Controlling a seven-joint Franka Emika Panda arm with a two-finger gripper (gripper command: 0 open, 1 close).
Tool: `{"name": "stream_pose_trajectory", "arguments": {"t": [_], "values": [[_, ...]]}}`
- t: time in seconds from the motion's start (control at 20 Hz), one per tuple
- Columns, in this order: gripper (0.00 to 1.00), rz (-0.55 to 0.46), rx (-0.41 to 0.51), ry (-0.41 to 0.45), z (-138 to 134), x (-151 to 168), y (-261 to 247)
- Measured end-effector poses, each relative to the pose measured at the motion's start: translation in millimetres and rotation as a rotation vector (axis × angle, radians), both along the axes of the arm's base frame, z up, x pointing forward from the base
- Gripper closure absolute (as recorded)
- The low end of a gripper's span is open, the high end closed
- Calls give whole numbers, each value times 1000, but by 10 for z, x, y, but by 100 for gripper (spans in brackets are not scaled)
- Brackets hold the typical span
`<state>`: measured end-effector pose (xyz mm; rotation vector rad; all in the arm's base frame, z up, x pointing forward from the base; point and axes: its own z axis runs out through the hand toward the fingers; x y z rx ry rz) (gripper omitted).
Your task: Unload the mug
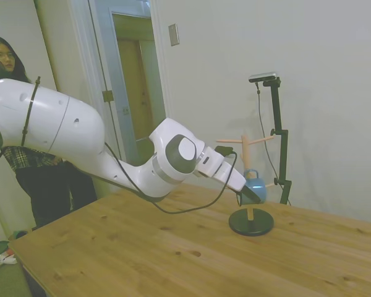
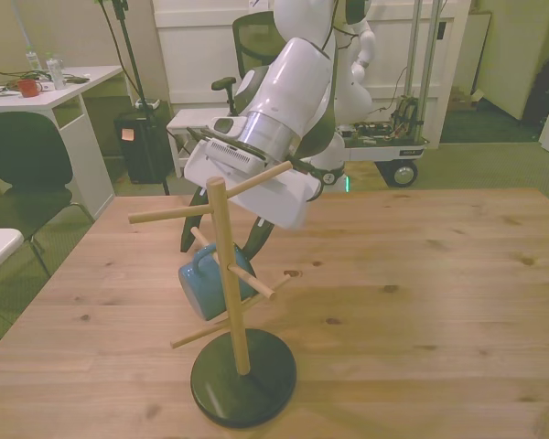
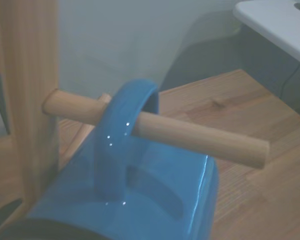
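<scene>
Gripper [image 1: 250,193]: dark fingers at the mug's body in the side view, at the end of the white arm [image 1: 173,159] that slopes down toward the rack. The fingers are parted, not clenched on the mug; in the front view they show below the wrist housing.

Mug [image 2: 206,282]: light blue, hung by its loop handle [image 3: 122,130] on a lower peg [image 3: 160,131] of the rack. The wrist view shows the peg passing through the handle, mug body below it, close beside the post. In the front view the mug hangs at about 9 o'clock of the post, tilted, clear of the table. In the side view it sits just behind the fingers, above the base.

Rack [image 2: 229,274]: light wooden post, upright, with several slanted pegs; an upper pair crosses near the top. It stands on a round dark base [image 2: 244,377], which rests on the table near the front view's lower edge.

Table [image 2: 421,302]: wooden plank top, knots visible.

Person [image 1: 25,161]: stands at 9 o'clock in the side view, behind the arm's large link, in a plaid top and dark trousers, well apart from the rack.

Background, front view: white desk [image 2: 55,91] at 10 o'clock, dark chair [image 2: 18,174] beside it.
</scene>
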<state>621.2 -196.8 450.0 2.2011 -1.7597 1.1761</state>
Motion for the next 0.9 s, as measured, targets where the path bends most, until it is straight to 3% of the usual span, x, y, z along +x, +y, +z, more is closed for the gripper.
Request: {"name": "stream_pose_trajectory", "arguments": {"t": [0.1, 0.15, 0.9], "values": [[0, -6, -3, 0, -17, 29, -47], [100, -10, -5, 0, -23, 38, -71], [100, -9, -1, -1, -55, 100, -68]]}}
